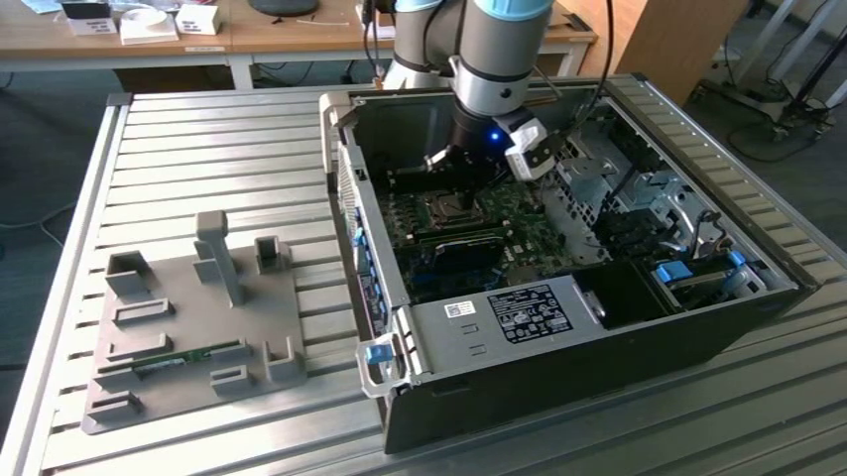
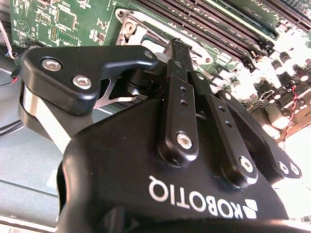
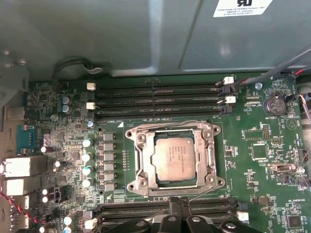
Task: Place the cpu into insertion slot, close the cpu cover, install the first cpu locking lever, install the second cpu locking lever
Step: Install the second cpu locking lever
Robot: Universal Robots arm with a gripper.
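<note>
Gripper [image 2: 181,48] clenched, fingers [image 3: 181,206] pressed together, holding nothing, hovering just above motherboard [image 3: 262,170] beside socket edge. Chip [image 3: 175,158] lies flat in socket [image 3: 141,162], silver top showing through window of metal cover [image 3: 210,158], which lies closed over it. Memory slots [image 3: 155,99] run along far side of socket. Arm reaches down into open computer case [image 1: 556,337] on slatted metal table [image 1: 198,149]; grey holder tray [image 1: 185,327] well apart, toward exterior view's left.
</note>
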